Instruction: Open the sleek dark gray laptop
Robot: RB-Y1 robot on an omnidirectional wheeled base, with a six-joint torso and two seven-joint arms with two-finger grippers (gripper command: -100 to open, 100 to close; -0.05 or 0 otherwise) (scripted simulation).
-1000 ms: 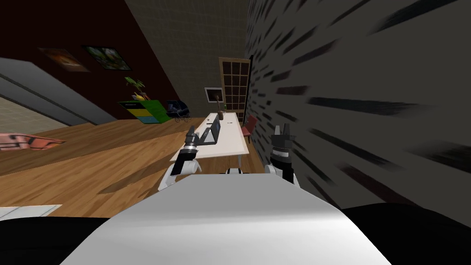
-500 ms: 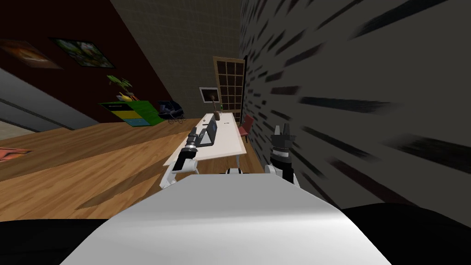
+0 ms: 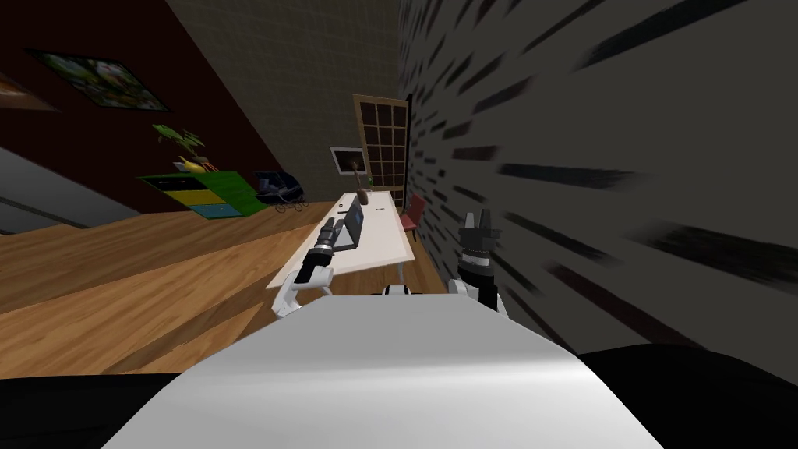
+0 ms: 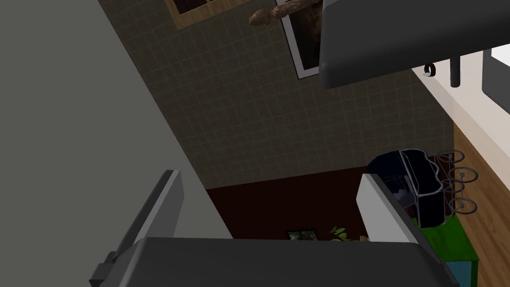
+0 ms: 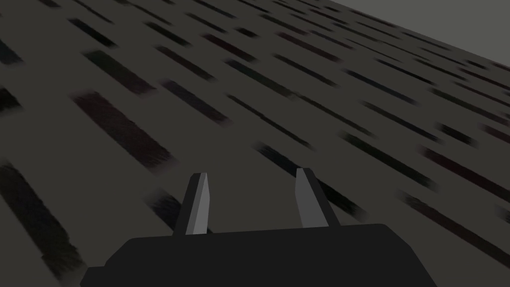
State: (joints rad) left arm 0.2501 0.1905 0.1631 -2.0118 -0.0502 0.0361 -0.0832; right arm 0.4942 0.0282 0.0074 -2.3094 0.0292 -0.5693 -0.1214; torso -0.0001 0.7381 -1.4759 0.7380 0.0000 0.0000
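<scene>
Hard to read: the left gripper [image 3: 333,227] overlaps the near edge of the dark grey laptop [image 3: 354,220] in the head view. Contact can't be confirmed from there. Small items on the far end of the long white table [image 3: 383,235] are too small to identify.

In the left wrist view a dark grey slab with a rounded corner sits beyond the fingertips and is cut off by the frame. It looks like part of the laptop shell, but most of it is out of shot.

Left fingers [image 4: 160,209] are spread wide with nothing between them.

Laptop: slim, flat dark grey shell. It's on the table's left side, about halfway along. The lid is raised off the base with a faint bluish screen face. The lid angle is hard to judge at this scale.

The right gripper [image 3: 477,215] is held up beside the dark streaked wall [image 3: 592,156], well apart from the table. Its fingers [image 5: 197,204] are parted with a narrower gap than the left's and grip nothing.
</scene>
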